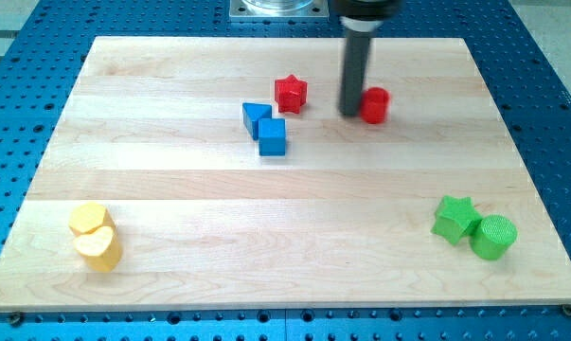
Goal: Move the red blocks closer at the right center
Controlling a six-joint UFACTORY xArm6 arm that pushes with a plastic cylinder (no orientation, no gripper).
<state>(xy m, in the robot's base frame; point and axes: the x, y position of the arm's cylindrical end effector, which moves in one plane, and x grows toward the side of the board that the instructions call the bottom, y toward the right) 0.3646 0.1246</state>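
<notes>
A red star block (pixel 290 93) lies at the upper middle of the wooden board (pixel 171 189). A red cylinder (pixel 375 104) lies to its right. My tip (pixel 351 112) stands right against the red cylinder's left side, between the two red blocks and much closer to the cylinder. The rod rises from there to the view's top.
A blue triangular block (pixel 256 116) and a blue cube (pixel 273 136) touch each other just below-left of the red star. A green star (pixel 455 219) and a green cylinder (pixel 493 237) sit at the lower right. Two yellow blocks (pixel 94 233) sit at the lower left.
</notes>
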